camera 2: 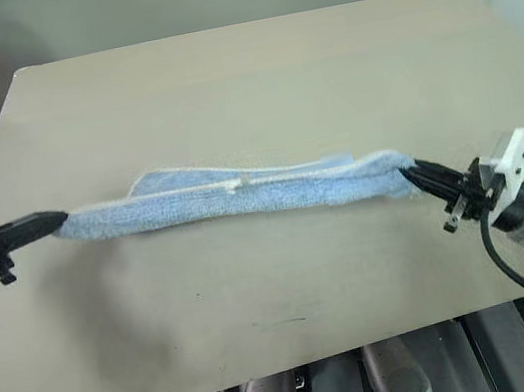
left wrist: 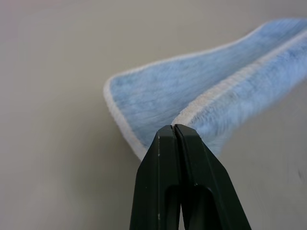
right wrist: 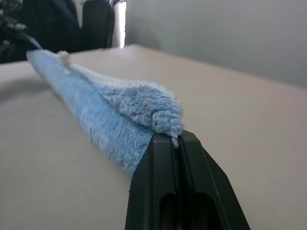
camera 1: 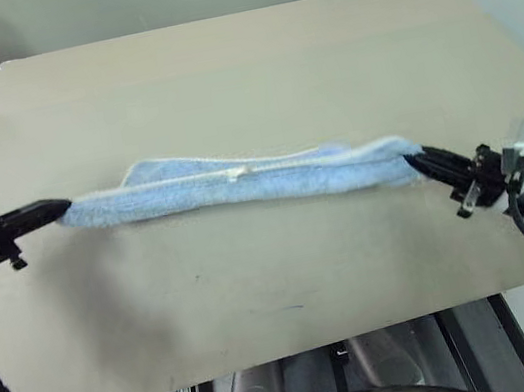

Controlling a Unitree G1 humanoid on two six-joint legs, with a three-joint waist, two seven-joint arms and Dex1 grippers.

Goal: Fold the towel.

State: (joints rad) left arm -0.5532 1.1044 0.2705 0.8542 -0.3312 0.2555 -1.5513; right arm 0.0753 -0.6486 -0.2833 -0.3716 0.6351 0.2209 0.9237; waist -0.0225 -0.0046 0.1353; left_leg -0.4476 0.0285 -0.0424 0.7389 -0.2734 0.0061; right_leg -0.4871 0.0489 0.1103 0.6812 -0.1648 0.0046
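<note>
Towel [camera 1: 240, 186] corners pinched inside both end effectors: can't see clamped cloth itself. Left end effector [camera 1: 63, 205] body cut off by picture's left edge in head view; I get only dark fingers and part of mount. Right end effector [camera 1: 416, 161] arm runs off right edge. Towel's underside against worktop [camera 1: 222, 81] hidden from me. Small white tag [camera 1: 235, 173] on hem too small to read. Worktop's near edge visible above robot base.

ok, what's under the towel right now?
The bare table. The towel, doubled over, stretches between the left gripper and right gripper, both shut on its ends. The tabletop directly beneath it is covered, so nothing can be read there.
</note>
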